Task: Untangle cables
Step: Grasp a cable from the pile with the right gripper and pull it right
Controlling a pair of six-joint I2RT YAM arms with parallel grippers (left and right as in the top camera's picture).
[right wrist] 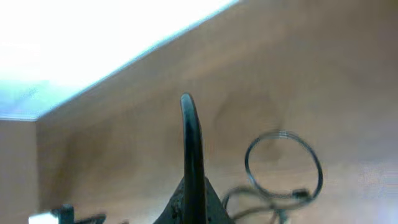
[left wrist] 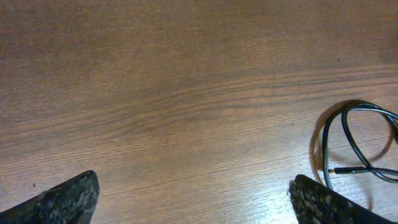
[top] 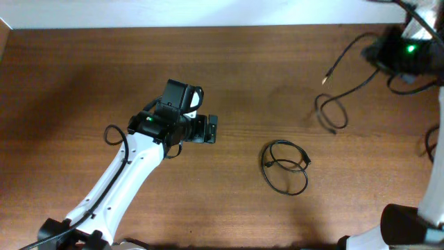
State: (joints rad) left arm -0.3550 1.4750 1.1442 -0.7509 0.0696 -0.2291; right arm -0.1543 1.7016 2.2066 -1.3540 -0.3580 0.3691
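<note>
One cable lies on the tabletop point(top: 104, 69); a second hangs above it.
The left fingers point(left wrist: 68, 198) spread wide beside the coiled cable point(top: 284, 164); the right fingers point(right wrist: 186, 205) pinch the second cable point(top: 331, 111), which loops at the far right.

That was a robotics lab bench: wood-grain table point(top: 69, 83), white wall point(top: 208, 10) up top, white robot arm point(top: 118, 187) lower left.

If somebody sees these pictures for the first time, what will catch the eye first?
Most likely the thin black cord coiled in small loops, lying alone on the brown wooden table right of centre. Next comes the left gripper, open on its white arm and pointing toward that coil. A second thin black cord trails from the right gripper in the far right corner.
</note>
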